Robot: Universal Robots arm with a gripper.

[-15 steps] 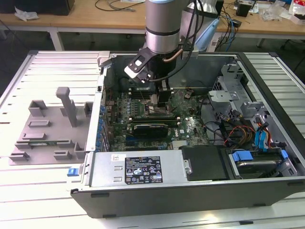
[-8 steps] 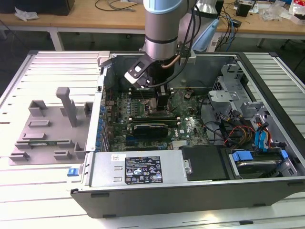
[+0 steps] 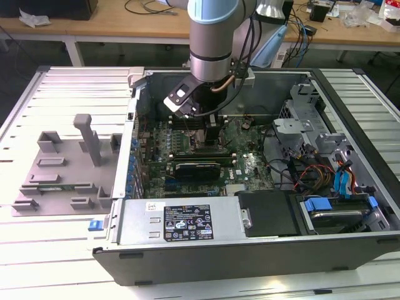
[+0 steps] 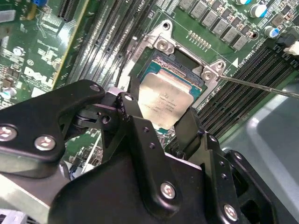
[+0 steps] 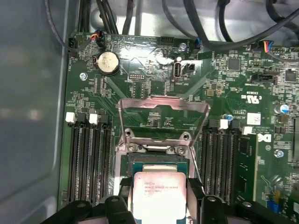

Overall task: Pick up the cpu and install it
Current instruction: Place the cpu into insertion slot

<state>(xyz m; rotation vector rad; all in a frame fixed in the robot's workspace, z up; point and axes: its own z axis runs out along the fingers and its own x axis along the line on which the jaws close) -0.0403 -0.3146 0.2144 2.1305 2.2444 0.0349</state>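
Note:
The cpu (image 5: 159,193), a flat square chip with a pale silvery top, hangs just over the open socket (image 5: 156,161) on the green motherboard. My gripper (image 5: 159,186) is shut on it, with a black finger (image 5: 124,186) against each of two opposite edges. The second wrist view shows the cpu (image 4: 166,100) between the fingers (image 4: 128,105), sitting over the socket frame (image 4: 163,44), whose screws lie bare. The socket's metal load plate (image 5: 162,112) stands swung up. In the exterior view the gripper (image 3: 209,134) reaches down into the open computer case (image 3: 250,250).
Memory slots (image 5: 88,158) flank the socket on both sides. A thin metal lever (image 4: 261,86) juts out beside it. A long black card (image 3: 197,167) lies close to the gripper. Cables and drive cages (image 3: 312,169) crowd the exterior view's right. A grey tray (image 3: 62,169) sits outside the case.

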